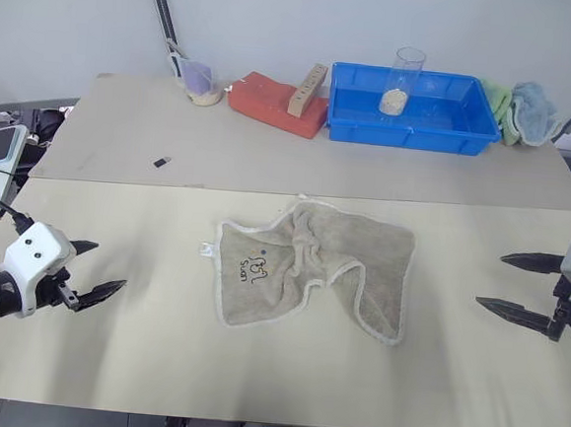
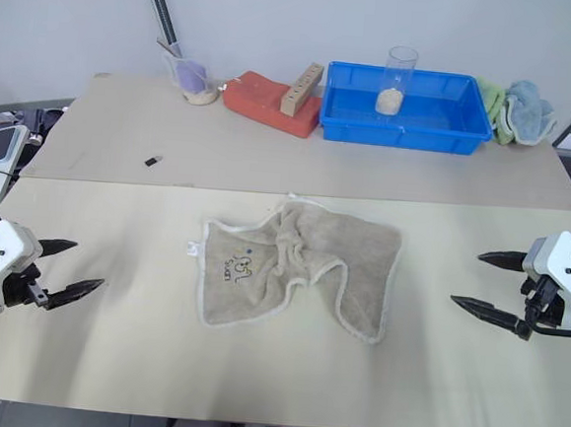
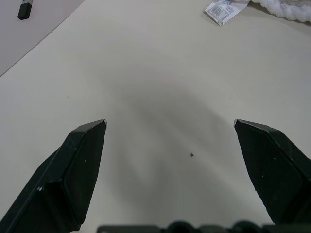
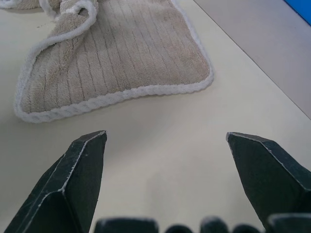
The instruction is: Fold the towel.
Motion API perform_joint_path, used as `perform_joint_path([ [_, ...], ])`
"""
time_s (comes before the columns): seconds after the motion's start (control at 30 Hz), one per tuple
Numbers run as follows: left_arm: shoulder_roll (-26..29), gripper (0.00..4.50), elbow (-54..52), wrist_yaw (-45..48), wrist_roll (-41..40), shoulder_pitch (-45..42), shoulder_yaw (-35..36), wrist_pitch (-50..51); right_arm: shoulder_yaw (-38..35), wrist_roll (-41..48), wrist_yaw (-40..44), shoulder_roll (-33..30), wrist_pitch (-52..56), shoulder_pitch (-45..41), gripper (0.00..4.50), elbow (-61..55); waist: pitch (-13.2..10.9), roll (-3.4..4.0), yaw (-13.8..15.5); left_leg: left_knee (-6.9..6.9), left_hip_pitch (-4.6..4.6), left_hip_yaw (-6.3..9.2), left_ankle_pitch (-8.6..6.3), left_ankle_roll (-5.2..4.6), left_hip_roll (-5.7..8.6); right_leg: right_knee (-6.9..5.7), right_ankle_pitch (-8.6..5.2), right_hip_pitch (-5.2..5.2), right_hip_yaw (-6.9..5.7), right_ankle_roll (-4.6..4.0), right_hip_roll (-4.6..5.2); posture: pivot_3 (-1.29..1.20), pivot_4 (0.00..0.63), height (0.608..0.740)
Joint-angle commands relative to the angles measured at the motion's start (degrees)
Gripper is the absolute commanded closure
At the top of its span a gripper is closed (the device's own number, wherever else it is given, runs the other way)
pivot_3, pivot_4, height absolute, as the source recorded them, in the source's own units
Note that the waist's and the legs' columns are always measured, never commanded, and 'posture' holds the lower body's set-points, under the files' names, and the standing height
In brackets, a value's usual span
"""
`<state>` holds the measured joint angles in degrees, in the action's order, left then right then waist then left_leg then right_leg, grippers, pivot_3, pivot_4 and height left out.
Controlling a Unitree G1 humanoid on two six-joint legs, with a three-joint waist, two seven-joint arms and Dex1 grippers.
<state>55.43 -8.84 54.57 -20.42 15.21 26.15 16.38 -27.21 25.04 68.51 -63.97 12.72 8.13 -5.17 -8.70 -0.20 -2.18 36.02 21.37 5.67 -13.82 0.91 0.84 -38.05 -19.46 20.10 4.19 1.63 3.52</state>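
At the lower left of the frame the left gripper (image 1: 96,271) is held just above the desk (image 1: 106,358), its two black pointed fingers spread wide with nothing between them. At the right edge the right gripper (image 1: 517,284) is held the same way, wide apart and empty. Both are kept well apart from the towel (image 1: 311,265), one on each side, probably so that opposite edges can be reached. The towel is seen in the middle of the frame, lying crumpled and partly doubled over on the pale matte desk. It is a beige-grey, ribbed, fluffy cloth, bordered by whitish corded stitching, with a small dark logo and a white tag (image 1: 205,251) at its left edge.
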Motion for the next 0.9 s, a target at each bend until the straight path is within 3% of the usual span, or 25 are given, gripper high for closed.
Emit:
perform_joint_path([
  [0.03, 0.0, 0.0, -1.2, 0.0, -0.5, -0.5, 2.6, -0.1, -1.3, 0.1, -0.1, 0.1, 0.5, -0.5, 0.14, -1.6, 0.0, 0.0, 0.0, 0.0, 0.0, 0.0, 0.0, 0.0, 0.0, 0.0, 0.0, 0.0, 0.0, 0.0, 0.0, 0.0, 0.15, 0.74],
  [0.47, -1.3, 0.0, 2.6, 0.3, 1.9, -2.2, 2.7, -8.2, -0.2, -0.1, -0.3, 0.7, 1.0, -1.5, 0.14, -2.3, 0.0, 0.0, 0.0, 0.0, 0.0, 0.0, 0.0, 0.0, -0.01, 0.0, 0.0, 0.0, 0.0, 0.0, -0.01, 0.0, 0.15, 0.74],
  [0.63, -0.7, 0.0, 2.9, 5.0, -2.1, -1.8, 3.6, -6.6, -0.7, 0.2, -0.3, 1.0, 1.5, -1.1, 0.14, -3.2, 0.0, 0.0, 0.0, 0.0, 0.0, 0.0, 0.0, 0.0, -0.01, -0.01, 0.0, 0.0, -0.01, 0.0, -0.01, 0.0, 0.15, 0.74],
  [0.9, -0.6, 0.0, -11.5, 12.7, -1.9, 0.8, -6.1, -10.3, -1.4, 4.5, -0.1, 0.8, 7.2, -1.5, 0.14, -12.0, 0.0, 0.04, 0.1, 0.0, 0.02, -0.04, 0.0, 0.0, 0.0, 0.0, 0.0, 0.0, 0.06, 0.0, 0.02, 0.0, 0.15, 0.74],
])
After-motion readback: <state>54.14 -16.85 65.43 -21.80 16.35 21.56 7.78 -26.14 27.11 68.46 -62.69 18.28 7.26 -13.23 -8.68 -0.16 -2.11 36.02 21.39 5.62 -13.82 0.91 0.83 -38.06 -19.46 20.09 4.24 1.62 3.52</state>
